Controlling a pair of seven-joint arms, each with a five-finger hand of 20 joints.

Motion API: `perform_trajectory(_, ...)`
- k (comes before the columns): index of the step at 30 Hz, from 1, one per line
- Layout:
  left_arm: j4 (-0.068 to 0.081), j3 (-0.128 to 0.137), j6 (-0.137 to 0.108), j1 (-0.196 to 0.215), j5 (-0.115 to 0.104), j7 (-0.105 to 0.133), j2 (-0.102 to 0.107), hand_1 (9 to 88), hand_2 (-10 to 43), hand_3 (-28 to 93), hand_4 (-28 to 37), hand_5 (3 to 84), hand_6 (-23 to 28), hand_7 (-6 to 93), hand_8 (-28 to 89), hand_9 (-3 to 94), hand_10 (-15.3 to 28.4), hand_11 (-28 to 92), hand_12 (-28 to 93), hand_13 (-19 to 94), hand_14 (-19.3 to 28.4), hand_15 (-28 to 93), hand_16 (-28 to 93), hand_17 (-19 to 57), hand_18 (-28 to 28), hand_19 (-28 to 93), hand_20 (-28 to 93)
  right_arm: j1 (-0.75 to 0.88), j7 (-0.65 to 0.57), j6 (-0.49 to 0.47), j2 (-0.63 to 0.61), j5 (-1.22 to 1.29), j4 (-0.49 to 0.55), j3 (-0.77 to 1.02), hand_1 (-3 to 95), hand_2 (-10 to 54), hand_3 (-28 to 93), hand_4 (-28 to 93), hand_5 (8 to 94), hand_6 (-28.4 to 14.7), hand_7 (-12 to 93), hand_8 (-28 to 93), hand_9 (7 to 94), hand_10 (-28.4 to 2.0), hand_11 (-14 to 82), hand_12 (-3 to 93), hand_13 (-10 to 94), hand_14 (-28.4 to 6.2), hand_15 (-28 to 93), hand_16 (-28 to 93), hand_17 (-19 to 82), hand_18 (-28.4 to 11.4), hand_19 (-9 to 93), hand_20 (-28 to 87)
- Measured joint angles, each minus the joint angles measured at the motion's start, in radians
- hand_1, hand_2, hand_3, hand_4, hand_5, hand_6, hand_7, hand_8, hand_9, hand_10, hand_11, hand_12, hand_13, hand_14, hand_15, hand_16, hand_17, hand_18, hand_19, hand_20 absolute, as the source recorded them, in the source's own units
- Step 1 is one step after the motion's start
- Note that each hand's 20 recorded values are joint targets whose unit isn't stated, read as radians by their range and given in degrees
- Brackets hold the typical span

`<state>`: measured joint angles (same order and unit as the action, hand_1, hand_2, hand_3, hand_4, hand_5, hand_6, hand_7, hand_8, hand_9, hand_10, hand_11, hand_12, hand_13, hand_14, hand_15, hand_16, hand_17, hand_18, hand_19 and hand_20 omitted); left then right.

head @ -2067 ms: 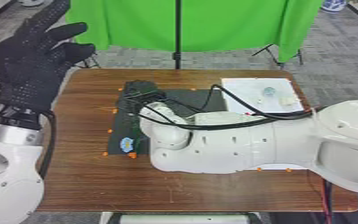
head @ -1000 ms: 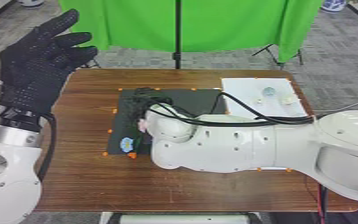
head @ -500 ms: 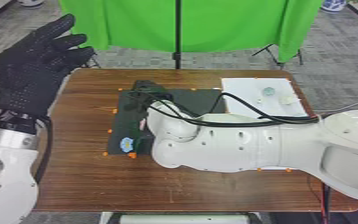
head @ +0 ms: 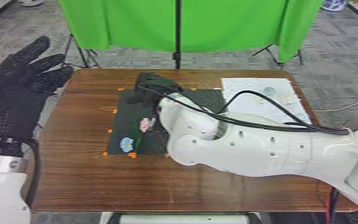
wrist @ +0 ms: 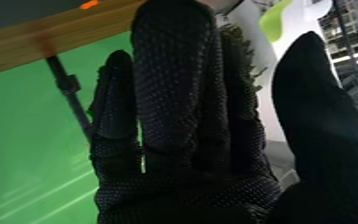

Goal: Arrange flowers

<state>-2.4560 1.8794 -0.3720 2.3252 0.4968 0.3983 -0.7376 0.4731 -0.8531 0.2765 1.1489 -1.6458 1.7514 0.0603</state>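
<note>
**Soft Flowers Are Needing a Gentle Pinch**

The pink flower (head: 146, 124) and the blue flower (head: 127, 145) are lying on the dark mat (head: 126, 116), near each other; the right hand (head: 158, 83) is pointing its fingers out straight, thumb apart; the left hand (head: 14, 95) is hanging open by the table's (head: 91, 187) left edge. The flowers are looking light, with petals that may be squashing easily; a thin stem may be bending or slipping, so its middle is seeming the best place for pinching.

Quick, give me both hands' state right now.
Left black-gloved hand: open, fingers spread, holding nothing.
Right black-gloved hand: open, fingers straight, thumb apart, no grip on anything.
</note>
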Motion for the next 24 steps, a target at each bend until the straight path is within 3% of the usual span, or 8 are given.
perform_trajectory(5,-0.011,0.020,-0.015,0.058,-0.008,0.020,-0.026,20.9,9.3,78,-27.7,36.3,10.2,12.1,-8,33.9,22.5,27,15,29,28.4,62,-9,-3.5,26.0,61,37,0.088,-0.002,-0.049,-0.101,-0.037,0.070,0.111,36.1,-1.8,69,-28,55.6,-0.2,16,-13,75.0,-11.0,17.1,11.4,83,-5.1,54,16,35,-19.0,93,8)
perform_trajectory(9,-0.016,0.026,-0.027,0.102,-0.019,0.058,-0.027,20.7,9.2,78,-28.0,36.0,9.8,12.4,-8,34.0,22.2,28,14,29,28.4,65,-11,-3.3,26.1,61,38,0.171,-0.016,-0.064,-0.196,-0.077,0.128,0.206,35.0,-2.4,71,-27,52.5,-1.5,14,-12,75.2,-13.6,16.4,11.3,84,-5.5,54,16,38,-20.4,93,7)
perform_trajectory(12,-0.017,0.026,-0.033,0.128,-0.024,0.070,-0.028,20.6,9.2,78,-28.0,35.9,9.7,12.7,-8,34.0,22.0,29,14,29,28.4,66,-12,-3.2,26.0,62,38,0.240,-0.054,-0.065,-0.269,-0.118,0.168,0.279,34.4,-2.6,72,-27,51.3,-2.8,13,-12,76.0,-14.6,16.3,11.3,86,-5.4,53,16,41,-21.2,93,7)
perform_trajectory(18,-0.017,0.007,-0.036,0.136,-0.026,0.074,-0.035,20.6,9.2,78,-28.1,35.8,9.5,13.3,-8,33.9,21.7,30,14,29,28.4,66,-13,-3.2,25.8,62,38,0.383,-0.203,-0.024,-0.390,-0.155,0.205,0.413,33.9,-3.0,72,-26,50.3,-4.0,12,-11,79.1,-15.8,16.1,11.2,90,-5.0,50,16,44,-22.0,93,8)
perform_trajectory(24,-0.015,-0.006,-0.036,0.131,-0.026,0.074,-0.036,20.6,9.3,78,-28.0,35.7,9.4,13.6,-9,33.7,21.7,31,13,29,28.4,66,-13,-2.8,25.9,63,38,0.490,-0.256,-0.008,-0.471,-0.178,0.185,0.469,34.3,-3.6,72,-25,49.7,-4.7,11,-11,81.8,-16.3,15.8,11.1,93,-4.4,46,17,49,-21.6,93,4)
